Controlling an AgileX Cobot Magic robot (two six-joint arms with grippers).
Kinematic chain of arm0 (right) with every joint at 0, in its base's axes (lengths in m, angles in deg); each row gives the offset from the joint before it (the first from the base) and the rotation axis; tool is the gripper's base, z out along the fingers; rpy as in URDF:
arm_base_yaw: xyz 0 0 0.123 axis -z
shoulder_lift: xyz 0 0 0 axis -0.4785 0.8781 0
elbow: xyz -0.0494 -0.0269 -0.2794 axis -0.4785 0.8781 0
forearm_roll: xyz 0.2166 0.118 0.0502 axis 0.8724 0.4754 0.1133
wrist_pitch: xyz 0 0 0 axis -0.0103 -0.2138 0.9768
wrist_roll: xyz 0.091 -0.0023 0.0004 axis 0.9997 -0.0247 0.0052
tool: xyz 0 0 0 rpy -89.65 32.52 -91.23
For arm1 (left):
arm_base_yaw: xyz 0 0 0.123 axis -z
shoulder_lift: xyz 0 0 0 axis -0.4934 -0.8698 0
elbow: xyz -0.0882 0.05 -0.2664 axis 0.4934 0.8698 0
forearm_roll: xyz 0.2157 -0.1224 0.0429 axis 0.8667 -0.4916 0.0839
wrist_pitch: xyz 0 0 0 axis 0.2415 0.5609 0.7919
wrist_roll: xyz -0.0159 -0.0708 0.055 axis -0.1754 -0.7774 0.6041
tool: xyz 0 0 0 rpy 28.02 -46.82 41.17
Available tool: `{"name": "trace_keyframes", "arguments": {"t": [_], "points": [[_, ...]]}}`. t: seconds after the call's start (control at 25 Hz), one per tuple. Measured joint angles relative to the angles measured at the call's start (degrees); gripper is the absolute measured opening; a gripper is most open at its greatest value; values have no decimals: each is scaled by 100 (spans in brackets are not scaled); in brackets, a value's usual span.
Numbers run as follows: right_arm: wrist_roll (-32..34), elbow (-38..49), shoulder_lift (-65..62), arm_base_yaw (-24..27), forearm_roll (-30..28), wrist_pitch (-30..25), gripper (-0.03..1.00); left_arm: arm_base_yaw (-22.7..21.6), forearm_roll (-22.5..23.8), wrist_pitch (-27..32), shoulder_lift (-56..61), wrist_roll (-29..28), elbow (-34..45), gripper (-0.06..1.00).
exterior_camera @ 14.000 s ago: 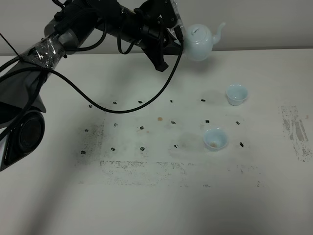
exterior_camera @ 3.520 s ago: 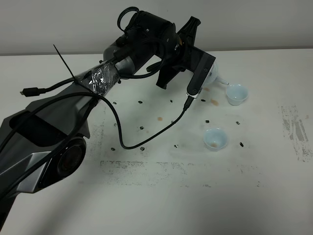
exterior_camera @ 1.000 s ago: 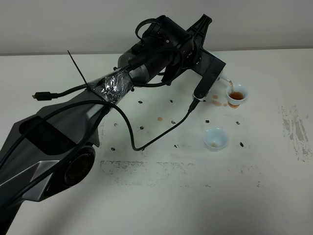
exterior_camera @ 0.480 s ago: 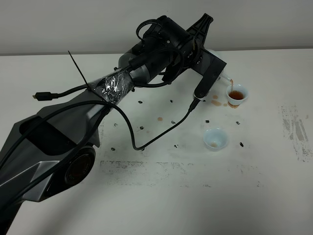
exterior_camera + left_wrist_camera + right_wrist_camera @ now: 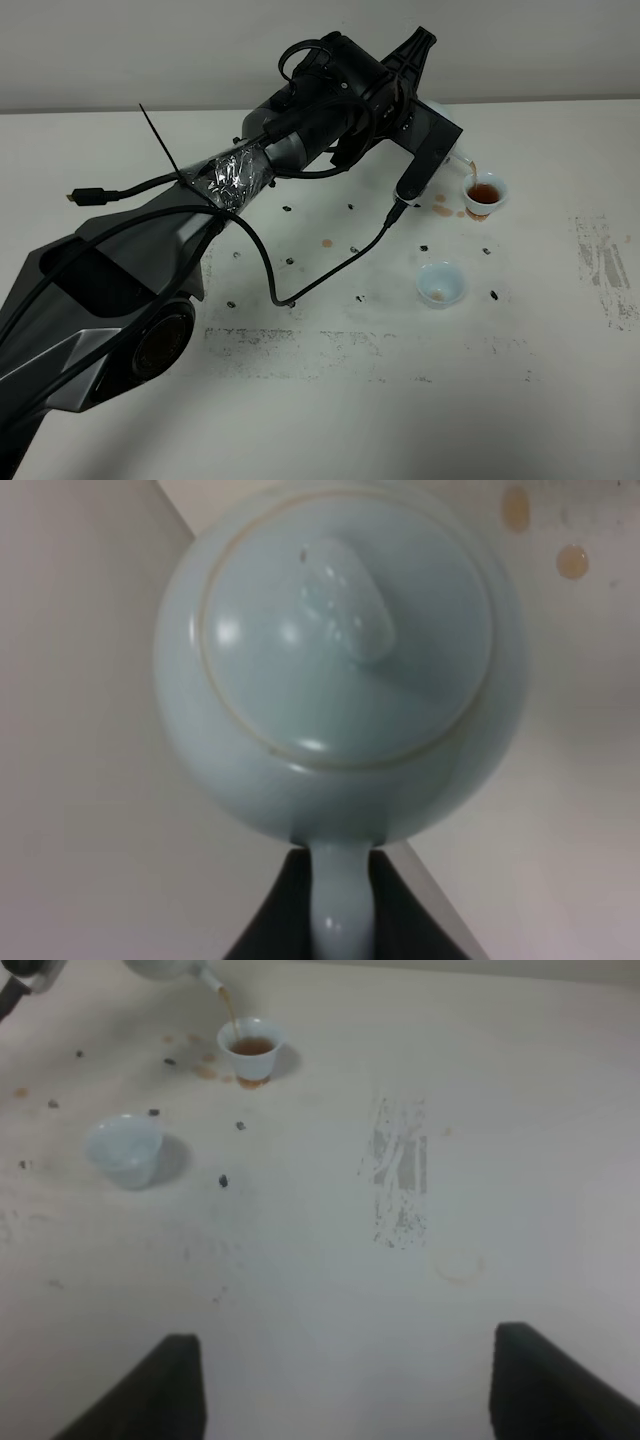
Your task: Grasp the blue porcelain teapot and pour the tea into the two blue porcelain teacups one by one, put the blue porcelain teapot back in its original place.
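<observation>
The left gripper (image 5: 342,888), clenched on the blue porcelain teapot (image 5: 340,670), is pouring tea into the farther teacup (image 5: 485,193), while the nearer teacup (image 5: 441,283) is waiting empty and the right gripper (image 5: 350,1390) is hanging spread with nothing in it, so the second pour and the putting back are not yet done.

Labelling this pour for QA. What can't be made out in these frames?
Exterior high: the teapot body is hidden behind the left gripper; only its spout shows.
Left wrist: the teapot fills the view; the spout is out of frame.
Tea left in the pot: the lid is on.
Far teacup: fill level too small and blurred in both views.
Right gripper: only fingertips show, cut by the right wrist view's edge.
</observation>
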Motion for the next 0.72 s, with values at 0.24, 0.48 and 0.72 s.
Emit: {"name": "trace_keyframes", "arguments": {"t": [0.24,0.48,0.72], "points": [[0,0,0,0,-5,0,58,0,0,-17,0,18,0,0],[0,0,0,0,-17,0,58,0,-377,-17,0,-154,0,0],[0,0,0,0,-17,0,58,-91,-894,-17,0,-927,0,0]]}}
